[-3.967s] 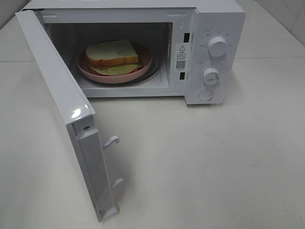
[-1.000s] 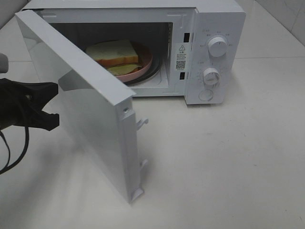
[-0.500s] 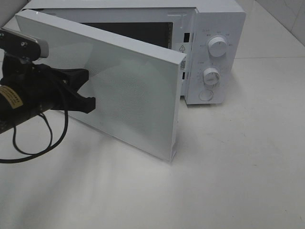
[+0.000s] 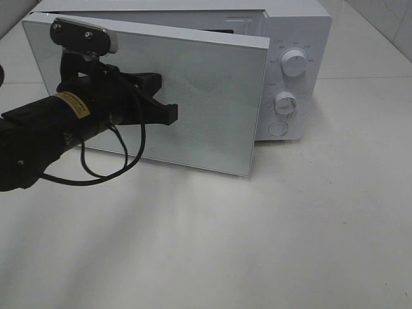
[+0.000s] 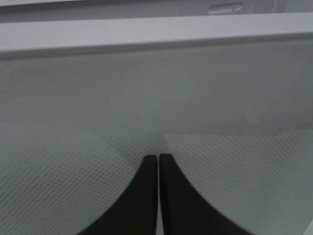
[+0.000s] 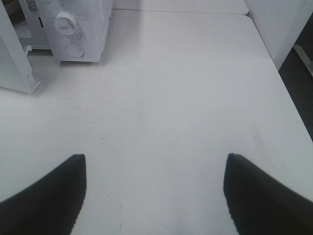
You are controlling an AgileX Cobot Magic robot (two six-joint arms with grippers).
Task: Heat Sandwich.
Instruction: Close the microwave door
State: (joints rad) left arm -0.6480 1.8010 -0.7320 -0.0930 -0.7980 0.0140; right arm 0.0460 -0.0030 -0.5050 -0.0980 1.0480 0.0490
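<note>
Item: sandwich. Not in view; judged inside the microwave (image 4: 293,38), behind its nearly shut door (image 4: 206,96). Likely light, soft, crushable; lift from beneath.
Tools: left pincer (image 4: 168,114) clenched, empty, tips at door, 9 o'clock of lower dial (image 4: 285,103); right pincer (image 6: 154,156) spread, empty, above counter (image 6: 171,98).

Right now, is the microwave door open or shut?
Ajar: the door stands off the control panel at its free edge, shut left gripper against it.

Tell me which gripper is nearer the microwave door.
Left. The left gripper, shut, has its tips at the outer face of the microwave door; the right gripper hangs open over the table, well away from it.
</note>
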